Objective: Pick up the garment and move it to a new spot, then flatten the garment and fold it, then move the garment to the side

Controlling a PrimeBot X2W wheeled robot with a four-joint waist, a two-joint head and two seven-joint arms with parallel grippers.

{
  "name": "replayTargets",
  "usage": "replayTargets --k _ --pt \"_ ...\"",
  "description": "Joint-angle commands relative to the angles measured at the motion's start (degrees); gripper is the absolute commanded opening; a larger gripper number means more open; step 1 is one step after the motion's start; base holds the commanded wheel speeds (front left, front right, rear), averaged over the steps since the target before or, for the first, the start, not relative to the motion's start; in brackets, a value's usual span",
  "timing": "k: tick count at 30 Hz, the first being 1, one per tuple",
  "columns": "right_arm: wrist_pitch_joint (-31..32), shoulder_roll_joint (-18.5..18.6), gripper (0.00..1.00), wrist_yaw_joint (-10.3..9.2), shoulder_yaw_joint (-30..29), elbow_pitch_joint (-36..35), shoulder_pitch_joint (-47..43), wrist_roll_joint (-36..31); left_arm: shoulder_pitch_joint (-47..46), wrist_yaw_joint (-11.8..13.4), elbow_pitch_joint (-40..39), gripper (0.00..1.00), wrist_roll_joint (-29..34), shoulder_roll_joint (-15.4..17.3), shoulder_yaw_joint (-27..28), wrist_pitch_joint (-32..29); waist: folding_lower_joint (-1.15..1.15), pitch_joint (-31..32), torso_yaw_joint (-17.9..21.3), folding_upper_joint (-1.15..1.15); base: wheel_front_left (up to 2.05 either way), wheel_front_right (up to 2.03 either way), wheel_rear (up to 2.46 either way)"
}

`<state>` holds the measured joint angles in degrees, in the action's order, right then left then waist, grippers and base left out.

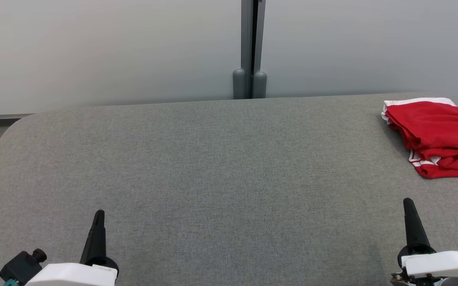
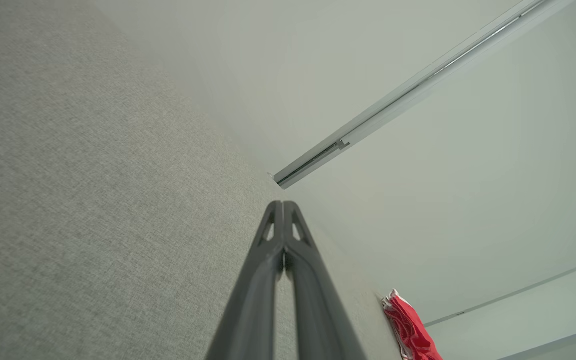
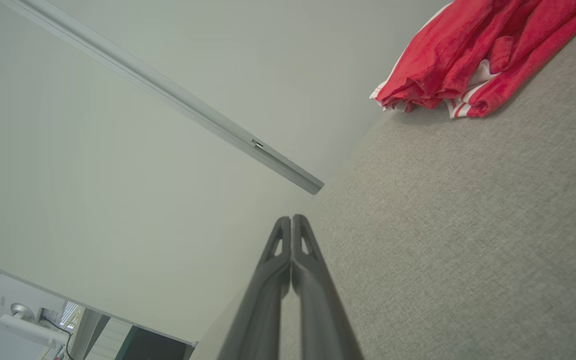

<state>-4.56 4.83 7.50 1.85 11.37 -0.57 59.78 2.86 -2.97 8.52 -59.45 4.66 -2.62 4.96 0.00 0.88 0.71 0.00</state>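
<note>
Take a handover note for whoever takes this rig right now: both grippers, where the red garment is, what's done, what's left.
Left gripper: shut, empty, at the near left of the grey table.
Right gripper: shut, empty, at the near right.
Red garment: white-trimmed, lying in loose folded layers at the table's far right, apart from both grippers.
Done: it looks folded and set aside, if a bit rumpled.
Left: probably nothing; check the fold.
</note>
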Motion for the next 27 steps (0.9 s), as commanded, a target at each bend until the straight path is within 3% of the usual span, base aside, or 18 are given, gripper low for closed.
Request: replayTargets --k 1,27 --pt "0.54 0.41 0.0 0.0 -0.58 -0.38 1.4 2.1 -1.67 -0.53 -0.1 0.0 -2.05 0.44 0.6 -0.41 0.0 -0.03 -0.02 0.0 0.0 0.0 0.0" --pt "4.37 0.12 0.0 0.0 -2.97 0.92 3.79 16.22 -5.11 -2.39 2.25 0.0 -16.58 0.48 3.09 -4.26 0.0 -0.41 -0.27 0.0 0.0 0.0 0.0"
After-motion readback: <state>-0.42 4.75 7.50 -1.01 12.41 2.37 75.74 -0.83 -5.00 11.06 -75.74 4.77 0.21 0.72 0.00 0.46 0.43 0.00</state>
